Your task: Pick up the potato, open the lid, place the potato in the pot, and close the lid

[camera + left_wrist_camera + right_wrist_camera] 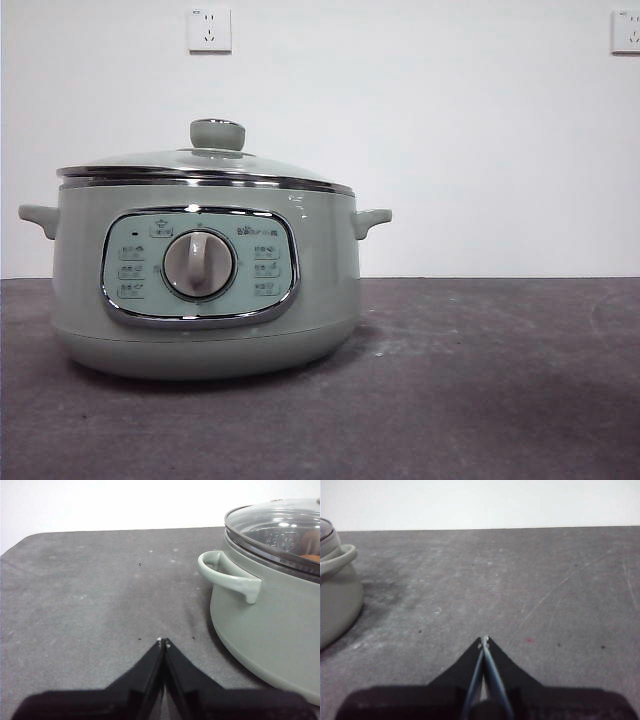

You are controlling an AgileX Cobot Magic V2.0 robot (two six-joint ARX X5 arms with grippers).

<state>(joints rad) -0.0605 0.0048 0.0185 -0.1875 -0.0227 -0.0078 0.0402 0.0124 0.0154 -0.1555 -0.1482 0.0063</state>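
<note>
The pale grey-green pot [205, 270] stands on the dark table at the left of the front view, its dial facing me. The glass lid [200, 165] with its round knob sits closed on it. In the left wrist view the pot [265, 625] is beside my left gripper [163, 642], and through the lid [280, 530] an orange-brown bit of the potato [312, 557] shows inside. My left gripper is shut and empty above bare table. My right gripper [484, 641] is shut and empty, apart from the pot [335, 595]. Neither gripper shows in the front view.
The dark grey table [480, 380] stretches out to the right of the pot. A white wall with two sockets [209, 29] stands behind. The pot's side handle [227, 575] sticks out toward my left gripper.
</note>
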